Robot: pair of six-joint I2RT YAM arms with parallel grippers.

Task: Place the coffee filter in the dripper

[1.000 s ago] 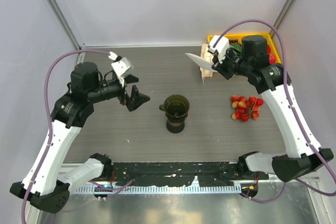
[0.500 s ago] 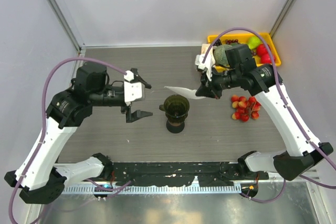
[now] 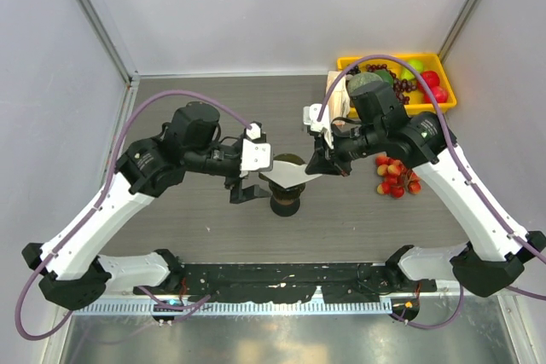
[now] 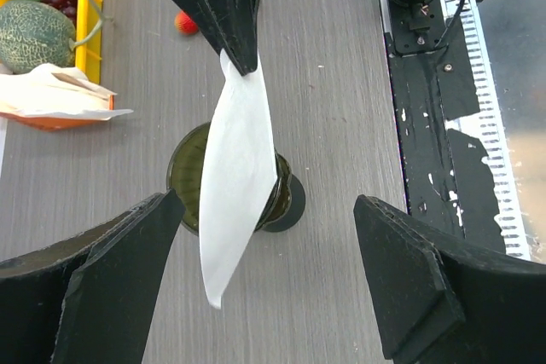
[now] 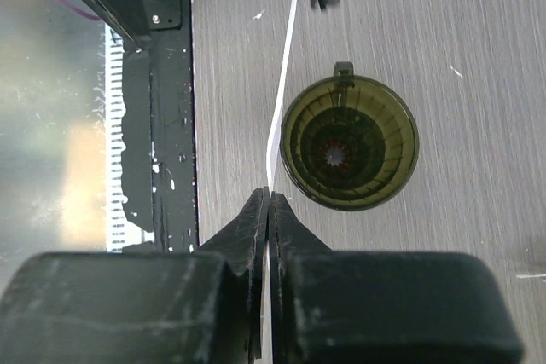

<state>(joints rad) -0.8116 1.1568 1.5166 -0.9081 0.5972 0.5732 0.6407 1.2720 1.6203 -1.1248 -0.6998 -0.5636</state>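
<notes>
Right fingers (image 5: pixel 247 229) pinch coffee filter (image 4: pixel 235 176) | held above dripper (image 5: pixel 350 142)

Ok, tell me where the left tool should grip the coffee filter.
Take the free end of the coffee filter, opposite the corner pinched by the right tool. It is a flat sheet over the dripper, so the open left tool should come from the left, turned to close on its faces, not its edges.

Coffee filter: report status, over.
Right pincer shut on filter edge. Left pincer open, fingers either side of filter, apart from it. Filter flat, over dripper, not in it. Dripper empty.
</notes>
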